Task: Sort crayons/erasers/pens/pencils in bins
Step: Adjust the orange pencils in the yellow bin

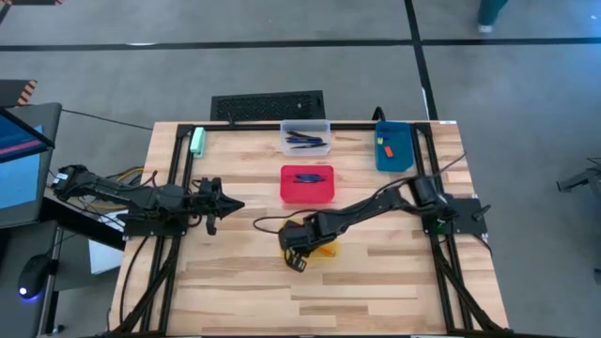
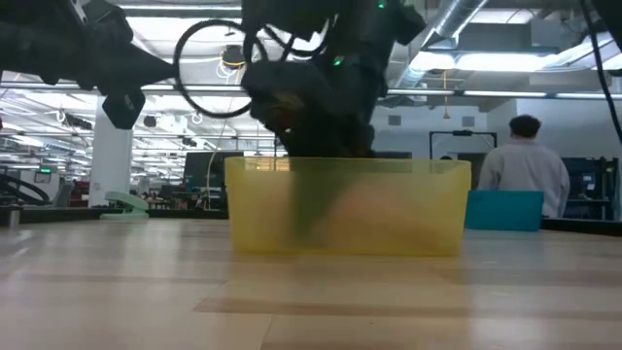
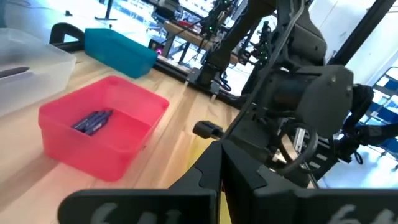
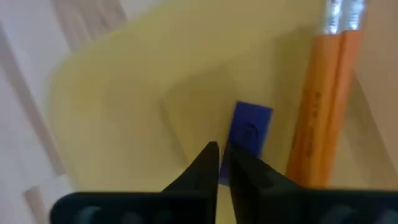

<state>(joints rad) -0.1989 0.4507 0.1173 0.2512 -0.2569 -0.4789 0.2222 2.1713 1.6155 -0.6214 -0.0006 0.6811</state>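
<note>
My right gripper points steeply down into the yellow bin, near the table's middle, with a short blue block below its empty fingertips, likely an eraser. Two orange pencils lie on the bin's floor beside it. In the low view the bin's yellow wall blurs the fingers. The red bin holds blue crayons. The clear bin holds dark pens, and the blue bin holds erasers. My left gripper hovers shut at the table's left, touching nothing. My right gripper holds nothing between its two fingertips, which stand close together. The fingers come from above, slanting down into the yellow bin. Whether the blue block rests on the bin's floor, I cannot tell.
A pale green block lies at the table's far left corner. A dark keyboard sits just beyond the far edge. A person stands in the room behind. Bare wood stretches along the near half of the table.
</note>
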